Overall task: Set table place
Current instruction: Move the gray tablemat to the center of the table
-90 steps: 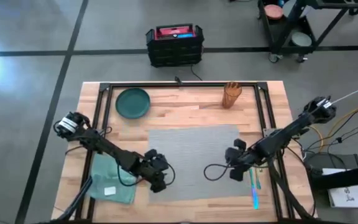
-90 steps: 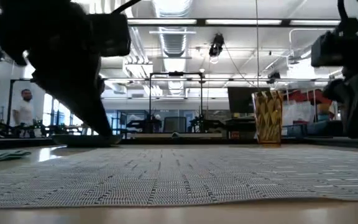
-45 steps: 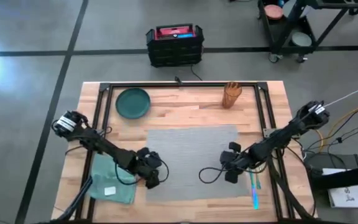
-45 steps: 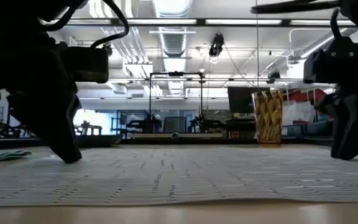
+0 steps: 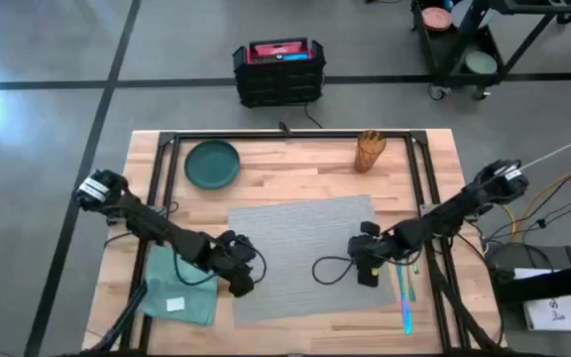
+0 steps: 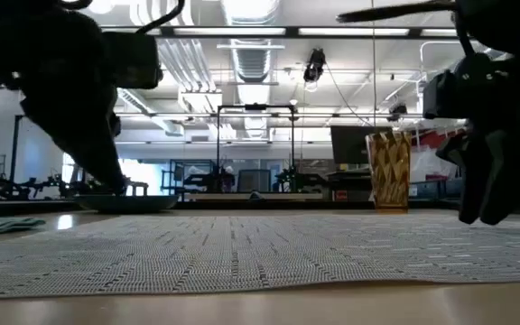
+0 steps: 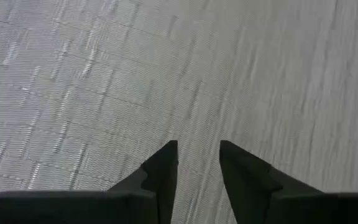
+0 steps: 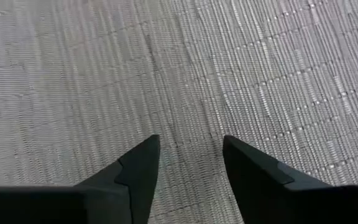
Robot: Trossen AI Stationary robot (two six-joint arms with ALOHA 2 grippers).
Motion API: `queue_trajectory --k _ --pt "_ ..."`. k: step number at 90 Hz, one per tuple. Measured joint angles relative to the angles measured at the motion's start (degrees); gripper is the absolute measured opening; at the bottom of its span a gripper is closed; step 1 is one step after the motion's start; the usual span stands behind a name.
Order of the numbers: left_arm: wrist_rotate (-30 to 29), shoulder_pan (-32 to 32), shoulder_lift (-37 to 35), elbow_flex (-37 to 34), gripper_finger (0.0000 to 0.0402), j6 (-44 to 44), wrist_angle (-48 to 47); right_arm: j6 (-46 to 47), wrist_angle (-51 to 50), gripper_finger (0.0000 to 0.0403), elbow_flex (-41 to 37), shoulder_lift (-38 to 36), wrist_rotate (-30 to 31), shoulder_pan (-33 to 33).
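Centrally on the light wooden table (image 5: 295, 164) lies the grey woven placemat (image 5: 300, 256), flat, its near edge close to the table's front and its outline turned slightly askew to the black rail frame; both grippers are down over it. Over the mat's left edge sits the left gripper (image 5: 241, 278), just beside the teal cloth napkin (image 5: 178, 288), which lies on the table's front-left corner with a small white tag on it; its wrist view shows the two dark fingers (image 7: 160, 177) narrowly parted with only mat weave between them, gripping nothing. Near the mat's right edge is the right gripper (image 5: 367, 270), a black cable looping above the mat beside it; its fingers (image 8: 138, 168) stand a little apart over bare weave, likewise empty. Behind the mat, toward the back-left, rests the dark green plate (image 5: 212, 164), nothing on it; toward the back-right stands an amber patterned tumbler (image 5: 370, 151), upright and well apart from the mat; whether it holds anything cannot be told. Right of the mat, by the rail, lie blue and green utensils (image 5: 406, 297), their kind too small to tell. Beyond the table a black crate (image 5: 279, 71) with red contents sits on the floor.
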Motion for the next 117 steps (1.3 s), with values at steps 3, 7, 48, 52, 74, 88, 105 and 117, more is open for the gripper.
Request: queue_trajectory --k 3,7,48,52,74,88,105,117 --pt "-0.03 0.84 -0.23 0.0 0.0136 0.01 -0.1 -0.83 -0.44 0.0177 0.02 -0.6 -0.6 -0.67" --pt "0.14 2.07 -0.66 0.0 0.0152 0.46 -0.24 -1.68 -1.4 0.0182 0.35 -1.36 -0.82 -1.43" --pt "3.02 16.44 -8.95 0.09 0.02 12.09 -12.99 -8.09 -4.35 0.0192 0.85 -8.6 -1.03 -9.24" --pt "3.03 17.67 -9.51 0.09 0.0197 13.55 -12.9 -8.67 -4.42 0.019 0.87 -8.75 -1.07 -10.06" --pt "6.08 18.64 -5.99 -1.8 0.0178 18.02 -5.02 -9.18 -4.91 0.0189 0.61 -7.57 -2.08 -13.16" --pt "7.97 17.17 -1.94 -6.53 0.016 17.66 6.78 -7.18 -5.37 0.0187 -0.73 -3.36 -2.08 -13.14" --pt "8.44 17.5 0.14 -8.1 0.0137 18.74 6.3 -1.57 -4.48 0.0176 -0.01 1.16 -2.29 -13.12" --pt "4.86 17.73 -0.35 -8.47 0.0121 21.21 2.87 1.05 -4.25 0.017 1.49 2.25 -2.97 -12.88"
